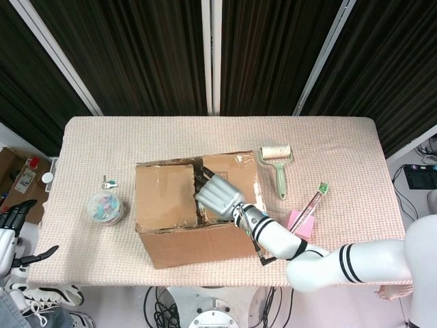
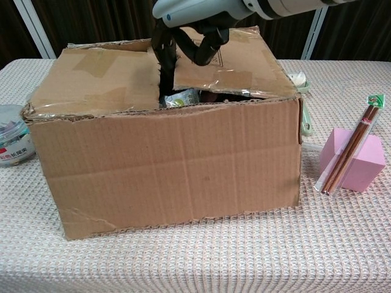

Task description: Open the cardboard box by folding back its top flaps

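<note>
Dark fingers [image 2: 164, 58] of the right hand [image 1: 218, 196] reach down into the seam between the top flaps of the brown cardboard box [image 2: 165, 165], hooked under the edge of the right-hand flap [image 2: 235, 64], which they hold tilted up above the box's near wall. The left-hand flap [image 2: 98, 82] lies flat. Through the gap, a crinkled packet [image 2: 182, 97] shows inside the box; the rest of the contents are hidden. The box stands near the middle of the cloth-covered table [image 1: 341, 147].

The left hand [image 1: 17, 215] hangs off the table's left edge, fingers spread and empty.

Left of the box stands a clear round tub [image 1: 106, 207] of small coloured items. Right of it lie a green lint roller [image 1: 276, 164] and a pink block [image 2: 354, 162] with wrapped chopsticks [image 2: 351, 149] leaning on it.
</note>
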